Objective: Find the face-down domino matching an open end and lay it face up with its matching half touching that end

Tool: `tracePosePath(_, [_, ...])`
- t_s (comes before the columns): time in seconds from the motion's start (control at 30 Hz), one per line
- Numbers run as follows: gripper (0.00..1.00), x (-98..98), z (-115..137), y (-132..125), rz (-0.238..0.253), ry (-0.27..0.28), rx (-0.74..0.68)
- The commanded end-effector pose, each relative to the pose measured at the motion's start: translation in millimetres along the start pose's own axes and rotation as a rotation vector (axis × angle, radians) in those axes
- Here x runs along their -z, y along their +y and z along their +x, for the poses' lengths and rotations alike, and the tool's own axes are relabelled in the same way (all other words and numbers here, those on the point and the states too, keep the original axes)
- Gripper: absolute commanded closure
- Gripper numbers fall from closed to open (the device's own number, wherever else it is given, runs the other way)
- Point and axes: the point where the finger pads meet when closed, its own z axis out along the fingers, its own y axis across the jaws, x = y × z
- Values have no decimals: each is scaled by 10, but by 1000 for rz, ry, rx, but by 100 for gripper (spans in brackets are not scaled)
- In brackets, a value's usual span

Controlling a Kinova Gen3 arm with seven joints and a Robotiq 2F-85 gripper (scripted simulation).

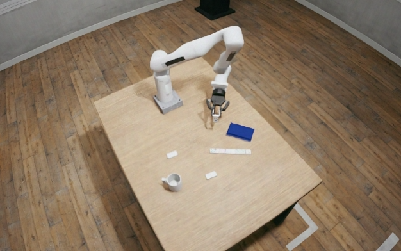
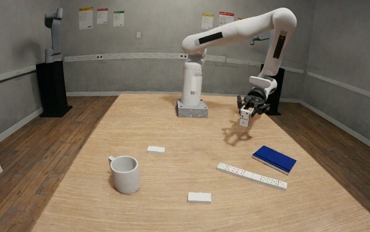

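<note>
A grey cylindrical mug with a side handle (image 2: 125,174) stands upright on the pale wooden surface (image 2: 88,213); its inside looks bare, though the bottom shows only partly from above.

The black two-finger gripper (image 2: 247,113) on the white arm (image 2: 236,29) hangs above the surface, well apart from it, casting a shadow below. Its jaws stand narrow, clamped on the upper half of a white domino with coloured pips (image 2: 244,117), which hangs nearly upright, slightly tilted, its pip face toward the exterior camera. The lower half shows a single dark pip; the upper half's pips are too small to count.

The line of white face-up dominoes with red and green pips (image 2: 252,176) lies flat in front of a blue flat book-like block (image 2: 274,159), near it but not touching. Two plain white face-down dominoes lie well away from the line: one (image 2: 156,150) behind the mug, one (image 2: 199,197) nearer the front edge.
</note>
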Motion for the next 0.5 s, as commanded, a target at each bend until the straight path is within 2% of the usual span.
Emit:
tracePosePath(0.0, [69,-11,-42,-5,-1,7,-5])
tracePosePath(0.13, [69,-20,-73,2,-1,8,-3])
tracePosePath(0.47, [69,-67,-336,-1,-1,8,-2])
